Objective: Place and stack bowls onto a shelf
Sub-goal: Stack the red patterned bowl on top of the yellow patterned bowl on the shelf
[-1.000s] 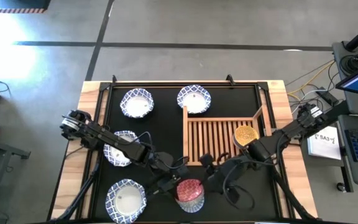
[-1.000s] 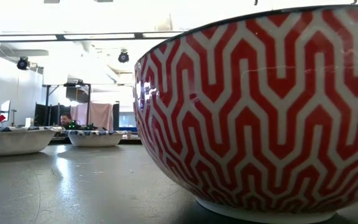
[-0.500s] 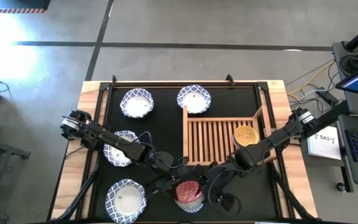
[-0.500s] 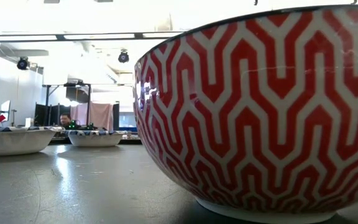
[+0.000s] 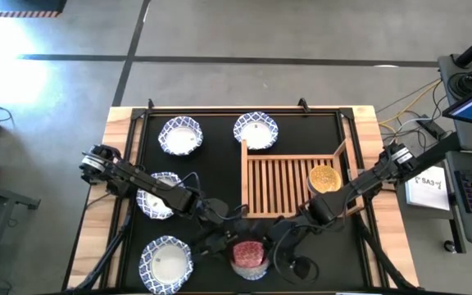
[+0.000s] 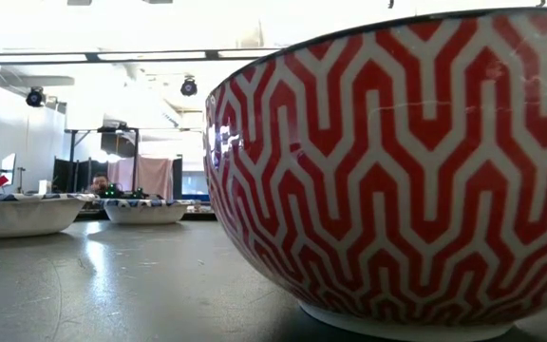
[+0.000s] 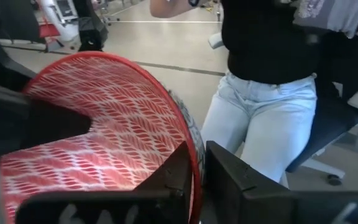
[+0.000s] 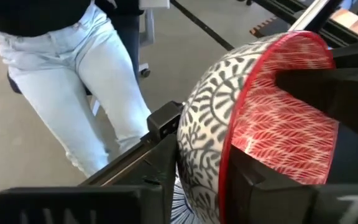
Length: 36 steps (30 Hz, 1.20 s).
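Observation:
The red bowl (image 5: 250,252), red inside with a grey leaf-patterned outer wall (image 8: 204,106), stands near the table's near edge over a striped bowl (image 8: 178,208). My left gripper (image 5: 226,244) is at its left rim and my right gripper (image 5: 273,244) at its right rim, each shut on the wall. A yellow bowl (image 5: 324,178) sits on the slatted wooden shelf (image 5: 279,184). The low view shows a red zigzag bowl (image 6: 397,171) resting by its foot on the mat and no gripper. My left gripper (image 7: 197,180) pinches the red bowl's rim (image 7: 194,152) on its left side, one finger inside and one outside. The fingers slant down from the table's left. My right gripper (image 8: 207,168) pinches the opposite rim (image 8: 229,140), one finger (image 8: 166,143) on the grey outer wall and one (image 8: 253,180) inside, slanting down from the right. Whether the bowl is lifted off the bowl beneath, I cannot tell.
Four blue-and-white bowls stand on the black mat: two at the far side (image 5: 180,136) (image 5: 256,131), one under the left arm (image 5: 158,197) and one at the near left (image 5: 167,262). A person in light jeans (image 7: 260,124) sits at the near edge.
My right gripper has moved from the shelf's near edge toward the table's left and near edge, up to the red bowl's right rim. The red bowl has stayed where it was.

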Available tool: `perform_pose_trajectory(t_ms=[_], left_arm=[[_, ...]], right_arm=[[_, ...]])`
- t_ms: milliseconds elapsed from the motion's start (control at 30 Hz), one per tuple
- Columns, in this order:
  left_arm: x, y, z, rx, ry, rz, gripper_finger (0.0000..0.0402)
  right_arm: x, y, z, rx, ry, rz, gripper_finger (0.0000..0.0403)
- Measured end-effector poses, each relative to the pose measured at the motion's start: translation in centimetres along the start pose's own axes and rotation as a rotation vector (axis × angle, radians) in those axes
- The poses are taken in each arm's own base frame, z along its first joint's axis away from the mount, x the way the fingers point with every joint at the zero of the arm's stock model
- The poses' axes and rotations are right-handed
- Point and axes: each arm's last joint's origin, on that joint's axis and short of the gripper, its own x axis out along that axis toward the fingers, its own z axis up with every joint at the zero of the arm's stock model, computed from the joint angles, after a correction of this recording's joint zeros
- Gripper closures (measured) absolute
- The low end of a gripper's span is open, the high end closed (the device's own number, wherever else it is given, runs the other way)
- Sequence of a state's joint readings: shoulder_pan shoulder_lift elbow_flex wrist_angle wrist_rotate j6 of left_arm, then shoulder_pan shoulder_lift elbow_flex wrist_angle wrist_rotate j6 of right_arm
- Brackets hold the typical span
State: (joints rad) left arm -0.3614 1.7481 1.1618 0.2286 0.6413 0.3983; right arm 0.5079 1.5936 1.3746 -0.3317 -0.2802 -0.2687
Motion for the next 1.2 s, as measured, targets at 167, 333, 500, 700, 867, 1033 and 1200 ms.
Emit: perform_pose_trajectory(t_ms=[167,333,500,700,867,1033,1200], left_arm=[[0.0,0.2,0.1,-0.004,0.008,0.055,0.034],[-0.2,0.5,0.3,0.006,0.003,0.093,0.0314],[-0.1,0.7,0.5,0.0,0.007,0.167,0.029],[-0.2,0.8,0.5,-0.024,0.004,0.186,0.0261],[-0.2,0.9,0.3,-0.085,0.031,0.234,0.0237],[-0.3,1.1,0.1,-0.09,0.064,0.294,0.0215],[-0.5,1.4,-0.1,-0.081,0.096,0.375,0.0202]], right_arm=[[0.0,0.0,0.0,0.011,0.003,-0.002,0.0361],[0.0,0.1,-0.3,0.015,0.021,0.019,0.0379],[0.0,0.0,-0.5,0.022,0.048,0.002,0.0387],[-0.1,-0.3,-0.7,0.046,0.063,-0.02,0.0388],[-0.4,-0.6,-1.0,0.149,0.103,-0.019,0.0389],[-0.7,-0.6,-1.3,0.27,0.15,-0.022,0.0389],[-1.3,-0.8,-0.8,0.393,0.181,-0.026,0.0389]])
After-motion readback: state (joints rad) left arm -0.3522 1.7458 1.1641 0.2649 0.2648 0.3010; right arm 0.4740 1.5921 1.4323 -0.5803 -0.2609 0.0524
